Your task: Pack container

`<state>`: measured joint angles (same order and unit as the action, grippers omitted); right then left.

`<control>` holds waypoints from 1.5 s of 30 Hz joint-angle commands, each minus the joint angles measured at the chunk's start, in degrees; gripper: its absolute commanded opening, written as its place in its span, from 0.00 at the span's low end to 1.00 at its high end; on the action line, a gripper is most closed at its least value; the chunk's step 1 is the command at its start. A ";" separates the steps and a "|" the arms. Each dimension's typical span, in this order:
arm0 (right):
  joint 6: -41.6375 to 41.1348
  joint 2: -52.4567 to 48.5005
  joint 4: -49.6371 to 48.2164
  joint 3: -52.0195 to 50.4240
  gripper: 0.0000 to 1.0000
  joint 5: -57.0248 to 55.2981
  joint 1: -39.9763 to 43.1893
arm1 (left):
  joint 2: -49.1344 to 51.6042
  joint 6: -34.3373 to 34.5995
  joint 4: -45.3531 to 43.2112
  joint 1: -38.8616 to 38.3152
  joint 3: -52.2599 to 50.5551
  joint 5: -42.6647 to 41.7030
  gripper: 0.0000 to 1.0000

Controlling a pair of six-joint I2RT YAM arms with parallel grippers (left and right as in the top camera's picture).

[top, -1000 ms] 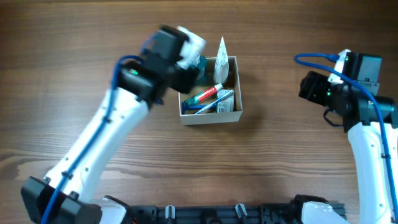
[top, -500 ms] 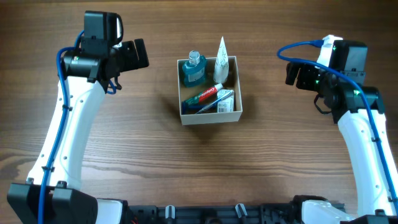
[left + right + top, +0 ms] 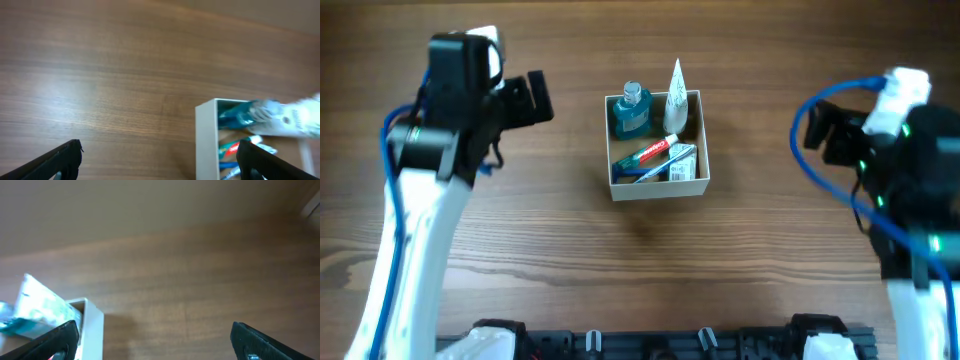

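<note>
Container sits mid table, upright, top open. Inside: blue bottle in far left corner, white tube poking up beside it, red toothpaste lying slanted, small packet near front right. My left claw well apart on container's left, fingers spread wide, holding nothing. My right claw well apart on right, fingers spread wide too, nothing in it.

The left gripper, dark fingertips spread wide, hangs above a wooden table beside the white-walled container, where a blurred blue bottle and white tube show.
</note>
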<state>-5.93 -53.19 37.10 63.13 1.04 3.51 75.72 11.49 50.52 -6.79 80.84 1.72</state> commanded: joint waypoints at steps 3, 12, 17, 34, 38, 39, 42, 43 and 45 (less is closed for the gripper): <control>-0.50 10.12 1.27 -6.69 0.96 -1.64 -0.17 | -17.49 -0.72 -2.34 0.15 -12.37 -0.68 1.00; -2.38 23.98 6.58 -17.70 0.97 -1.16 -0.17 | -44.78 2.29 -2.71 0.15 -28.48 1.36 1.00; -4.98 26.03 7.80 -18.60 1.00 -1.01 -0.17 | -50.36 5.70 -2.69 0.15 -30.56 1.33 1.00; -4.96 25.92 10.97 -18.60 1.00 -1.01 -0.17 | -50.38 5.70 7.58 0.15 -30.56 1.33 1.00; -4.48 25.79 10.95 -18.64 1.00 -1.01 -0.17 | -50.38 5.70 8.17 0.15 -30.56 1.36 1.00; -4.02 25.70 10.01 -18.64 1.00 -0.72 -0.17 | -50.38 5.70 8.17 0.15 -30.56 1.36 1.00; 2.32 25.59 5.75 -18.88 1.00 3.67 -0.17 | -50.38 5.70 8.31 0.15 -30.56 1.33 1.00; 4.33 25.59 3.87 -19.21 1.00 5.22 -0.17 | -50.38 5.70 8.31 0.15 -30.56 1.33 1.00; 6.21 25.97 0.28 -20.46 1.00 7.34 -0.17 | -50.38 5.70 8.31 0.15 -30.56 1.33 1.00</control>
<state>-5.93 -27.64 40.73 44.62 3.16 3.51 25.63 16.69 58.83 -6.79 50.61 2.28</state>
